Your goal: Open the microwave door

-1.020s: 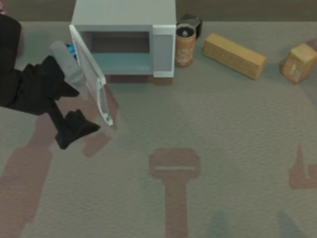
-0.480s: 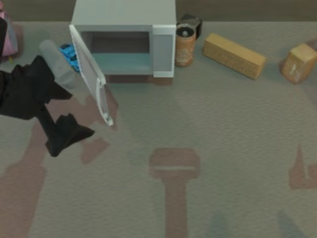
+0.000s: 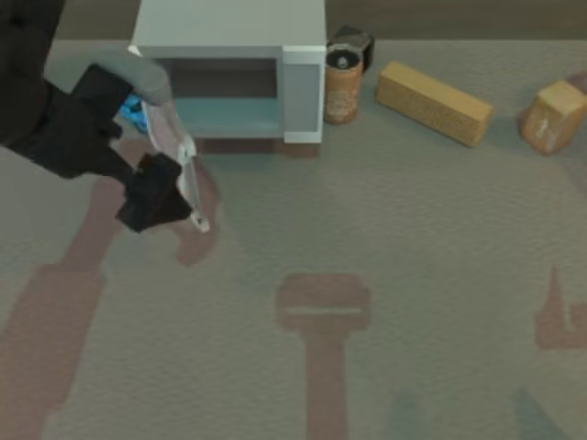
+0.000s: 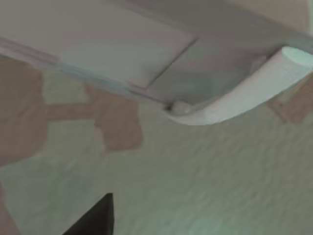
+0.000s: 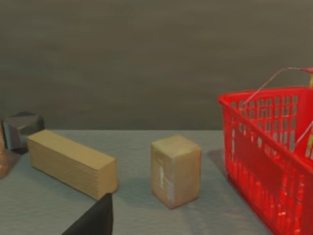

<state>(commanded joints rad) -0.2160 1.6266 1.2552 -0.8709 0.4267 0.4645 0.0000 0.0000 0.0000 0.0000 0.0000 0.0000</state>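
Patterned worktop (image 3: 413, 275): microwave door (image 3: 170, 137) swung wide open, left gripper (image 3: 160, 197) beside its handle (image 4: 244, 93).
Opening looks done; whether the fingers are apart cannot be told; next, retreat clear.

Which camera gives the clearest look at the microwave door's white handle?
The left wrist view: the handle fills part of it, curving off the microwave door. The top view shows it edge-on beside the left gripper. The right wrist view misses it.

The left pincer (image 3: 163, 197) hides part of the microwave door (image 3: 183, 165).
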